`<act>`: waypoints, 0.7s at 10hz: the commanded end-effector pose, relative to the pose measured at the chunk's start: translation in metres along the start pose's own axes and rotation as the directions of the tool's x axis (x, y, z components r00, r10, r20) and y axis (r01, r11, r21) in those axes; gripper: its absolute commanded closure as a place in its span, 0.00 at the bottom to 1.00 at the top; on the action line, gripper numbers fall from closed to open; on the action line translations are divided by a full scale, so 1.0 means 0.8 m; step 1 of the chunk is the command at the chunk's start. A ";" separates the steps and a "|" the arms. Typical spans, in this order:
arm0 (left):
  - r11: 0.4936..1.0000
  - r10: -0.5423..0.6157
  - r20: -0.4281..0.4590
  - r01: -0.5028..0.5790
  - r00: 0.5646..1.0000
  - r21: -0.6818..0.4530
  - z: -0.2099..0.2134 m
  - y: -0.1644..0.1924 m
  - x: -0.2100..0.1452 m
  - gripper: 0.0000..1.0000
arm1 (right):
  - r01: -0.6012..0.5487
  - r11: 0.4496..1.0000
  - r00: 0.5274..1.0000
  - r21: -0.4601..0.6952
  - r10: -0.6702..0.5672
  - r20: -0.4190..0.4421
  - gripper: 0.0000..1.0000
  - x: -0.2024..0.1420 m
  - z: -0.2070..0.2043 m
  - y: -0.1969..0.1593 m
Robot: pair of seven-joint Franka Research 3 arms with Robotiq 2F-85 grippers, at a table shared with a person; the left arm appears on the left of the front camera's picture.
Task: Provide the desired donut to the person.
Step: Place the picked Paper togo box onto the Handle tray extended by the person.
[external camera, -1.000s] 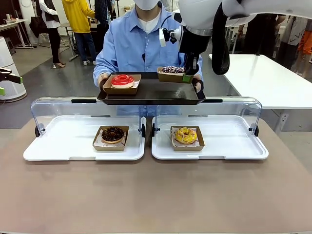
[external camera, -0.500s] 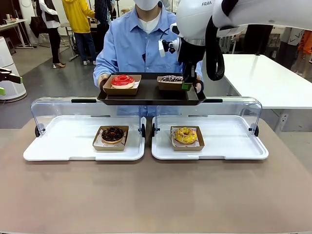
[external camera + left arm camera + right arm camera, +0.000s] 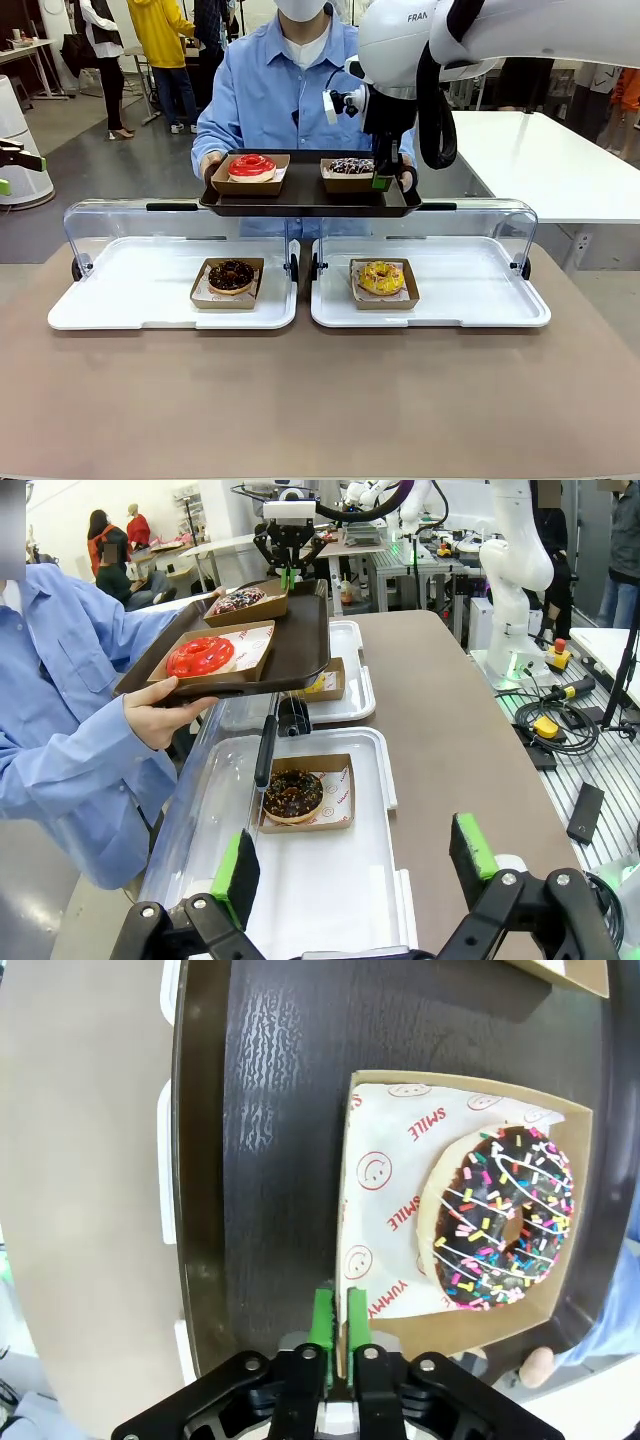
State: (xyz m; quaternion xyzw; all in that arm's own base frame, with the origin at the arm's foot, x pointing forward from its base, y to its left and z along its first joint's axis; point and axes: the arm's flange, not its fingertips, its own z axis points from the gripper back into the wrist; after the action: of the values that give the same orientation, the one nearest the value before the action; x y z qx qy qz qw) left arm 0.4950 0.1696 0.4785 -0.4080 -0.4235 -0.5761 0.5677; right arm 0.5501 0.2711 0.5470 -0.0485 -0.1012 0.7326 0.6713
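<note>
The person in a light blue shirt holds a dark tray with both hands across the table. On its left side a red-glazed donut lies in a cardboard box. My right gripper is shut on the edge of a second box, which sits on the tray's right side with a sprinkled chocolate donut in it. My left gripper hangs open off to the left of the left white tray, holding nothing.
Two white trays with raised clear lids stand mid-table. The left tray carries a boxed chocolate donut, the right a boxed yellow donut. Bare brown tabletop stretches toward me.
My right gripper has come down and slightly left, bringing the sprinkled donut's box from above the dark tray down onto it. The person's tray has stayed in place.
</note>
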 end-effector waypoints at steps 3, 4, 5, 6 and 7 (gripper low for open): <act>1.000 -0.002 0.007 0.002 1.000 0.021 -0.001 0.000 0.001 0.00 | -0.032 0.999 0.999 -0.007 0.032 -0.020 0.25 0.000 0.003 -0.006; 1.000 -0.002 0.007 0.002 1.000 0.021 -0.001 0.000 0.001 0.00 | -0.034 0.999 0.999 -0.007 0.033 -0.021 0.00 0.000 0.003 -0.006; 1.000 -0.002 0.007 0.002 1.000 0.021 -0.001 0.000 0.001 0.00 | -0.033 0.999 0.999 -0.011 0.033 -0.022 0.03 -0.001 0.003 -0.007; 1.000 -0.002 0.007 0.002 1.000 0.021 -0.001 0.000 0.001 0.00 | -0.034 0.999 0.999 -0.012 0.034 -0.021 0.00 -0.001 0.004 -0.007; 1.000 -0.002 0.007 0.002 1.000 0.021 -0.001 0.000 0.001 0.00 | -0.036 0.999 0.999 -0.010 0.036 -0.020 0.00 -0.002 0.004 -0.006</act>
State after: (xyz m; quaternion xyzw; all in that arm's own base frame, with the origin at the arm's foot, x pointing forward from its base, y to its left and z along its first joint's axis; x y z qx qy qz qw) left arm 0.4950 0.1696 0.4785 -0.4080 -0.4235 -0.5761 0.5677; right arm 0.5502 0.2717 0.5488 -0.0495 -0.1028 0.7359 0.6674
